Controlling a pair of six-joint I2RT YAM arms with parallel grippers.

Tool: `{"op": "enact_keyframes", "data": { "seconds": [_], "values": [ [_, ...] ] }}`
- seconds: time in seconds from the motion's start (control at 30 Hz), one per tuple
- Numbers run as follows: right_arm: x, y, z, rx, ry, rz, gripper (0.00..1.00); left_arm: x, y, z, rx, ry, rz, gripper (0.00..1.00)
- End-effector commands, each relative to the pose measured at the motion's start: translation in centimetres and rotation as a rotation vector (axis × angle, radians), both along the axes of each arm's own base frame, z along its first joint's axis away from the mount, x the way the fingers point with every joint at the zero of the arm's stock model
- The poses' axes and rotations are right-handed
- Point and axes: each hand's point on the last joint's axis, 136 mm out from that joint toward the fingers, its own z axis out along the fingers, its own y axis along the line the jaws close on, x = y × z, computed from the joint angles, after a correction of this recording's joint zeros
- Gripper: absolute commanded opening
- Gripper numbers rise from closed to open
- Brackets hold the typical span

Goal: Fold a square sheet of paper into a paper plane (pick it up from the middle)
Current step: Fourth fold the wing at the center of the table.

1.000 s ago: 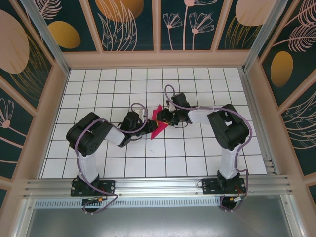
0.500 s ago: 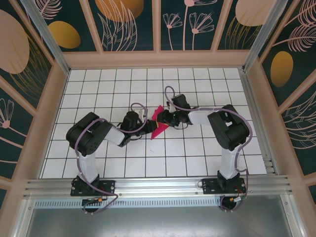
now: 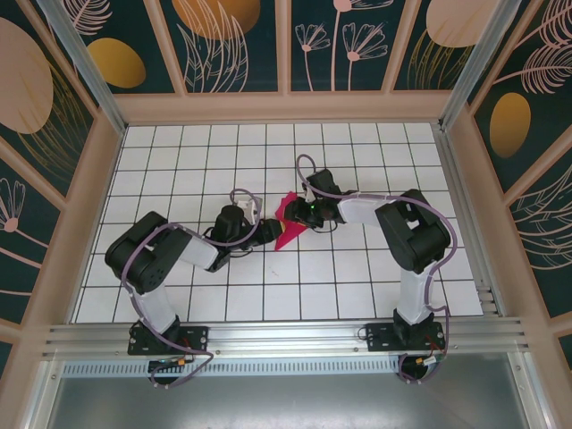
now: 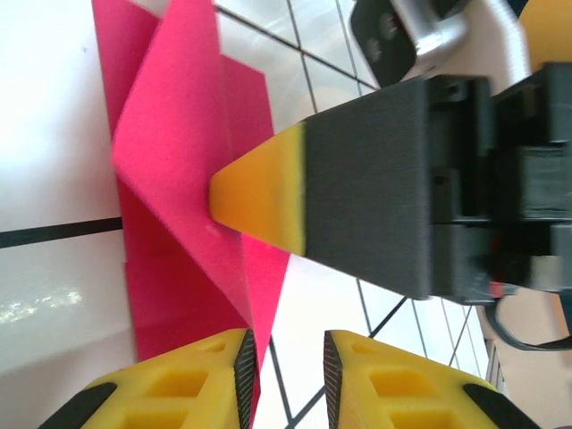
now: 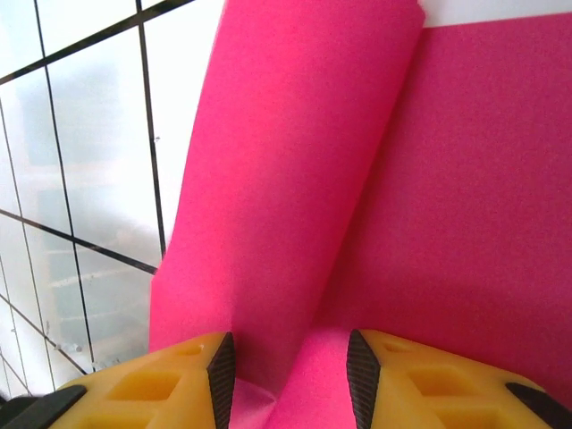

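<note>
Pink and already creased, the sheet of paper [image 3: 289, 232] lies on the white gridded table [image 3: 357, 286] just left of the middle of the overhead frame, a narrow slanted shape pointing toward the lower edge. From above, the left gripper [image 3: 270, 232] meets it from the left and the right gripper [image 3: 301, 214] from the upper right. The two heads are so close together that their jaws cannot be read there. In the left wrist view the left gripper [image 4: 289, 357] sits at the bottom edge with its yellow fingers [image 4: 179, 389] parted. White tile and a black grid line show in the gap, and the paper's lower corner ends just beside the inner face of the left-hand pad, not pinched. That view also shows what the overhead cannot: one flap of the sheet of paper [image 4: 170, 134] stands up off the table. A yellow-tipped finger [image 4: 259, 201] of the right gripper reaches in from the right of the frame with its tip against that flap. In the right wrist view the right gripper [image 5: 290, 353] has its jaws apart, astride the raised flap, which runs from the top of the frame down into the gap. The flat part of the sheet of paper [image 5: 465, 179] lies to its right. Whether either pad presses the flap I cannot tell.
</note>
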Motion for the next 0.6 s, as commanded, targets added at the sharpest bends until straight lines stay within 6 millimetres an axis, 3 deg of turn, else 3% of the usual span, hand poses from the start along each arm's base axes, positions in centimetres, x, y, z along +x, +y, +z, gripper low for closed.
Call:
{"op": "enact_keyframes", "data": {
  "seconds": [0.0, 0.03, 0.4, 0.57],
  "values": [
    [-0.8, -2.8, -3.8, -0.161, 0.087, -0.07, 0.41, 0.5, 1.1, 0.8, 0.012, -0.025, 0.051, 0.3],
    [-0.9, -2.9, -4.0, -0.172, 0.092, -0.076, 0.41, 0.7, 1.3, 1.8, 0.007, -0.047, 0.067, 0.3],
    [-1.0, -3.9, -4.9, -0.245, 0.125, -0.131, 0.36, 1.2, 0.3, 2.9, -0.036, -0.058, 0.043, 0.3],
    [-1.1, -4.1, -5.0, -0.244, 0.139, -0.158, 0.33, 1.0, -0.1, 2.2, 0.001, -0.021, 0.011, 0.29]
  ]
}}
